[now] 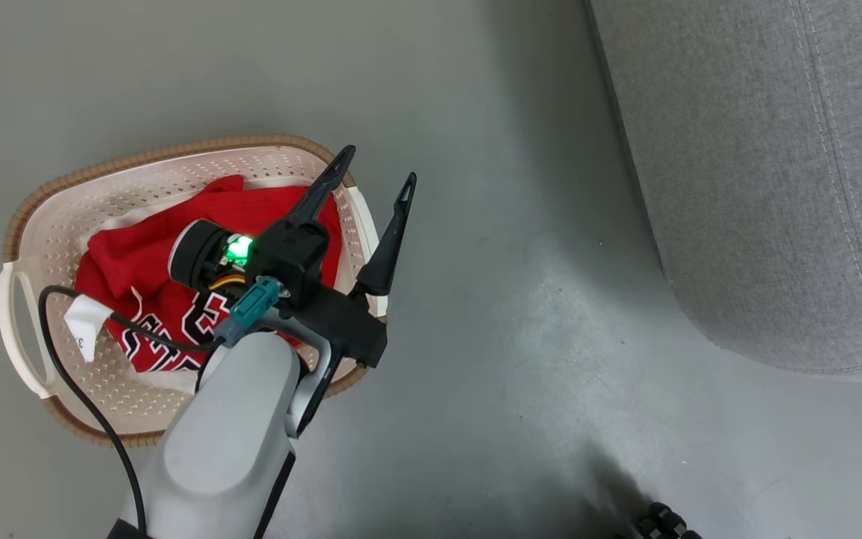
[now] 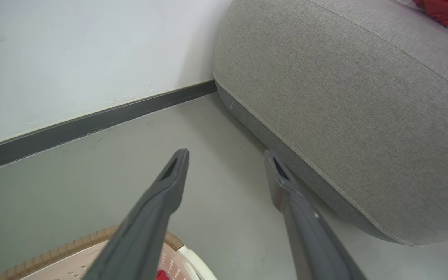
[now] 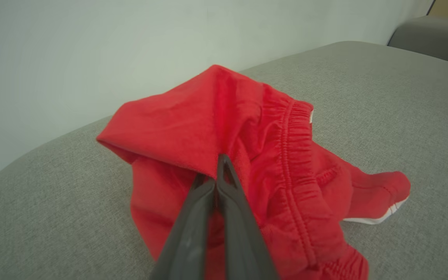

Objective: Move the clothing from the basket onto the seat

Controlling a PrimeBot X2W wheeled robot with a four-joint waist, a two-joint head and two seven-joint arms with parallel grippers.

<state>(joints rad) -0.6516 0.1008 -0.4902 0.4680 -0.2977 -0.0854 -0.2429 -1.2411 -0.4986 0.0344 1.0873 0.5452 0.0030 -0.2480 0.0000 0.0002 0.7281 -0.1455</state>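
Note:
The cream basket (image 1: 139,153) stands on the floor at the left, with a red numbered jersey (image 1: 132,262) of the clothing crumpled inside. My left gripper (image 1: 379,165) hangs open over the basket's right rim, nothing between its fingers. In the left wrist view the same open gripper (image 2: 228,155) points at the floor beside the seat (image 2: 344,97). My right gripper (image 3: 220,163) is shut on a fold of a red garment (image 3: 193,120) with an elastic waistband. The fold peaks at the fingertips and the rest lies on the grey seat (image 3: 383,97).
The seat's rounded corner (image 1: 775,150) fills the upper right, with bare grey floor (image 1: 521,314) between it and the basket. A pale wall with a dark skirting board (image 2: 91,124) lies beyond. A black cable (image 1: 79,389) loops over the basket's left side.

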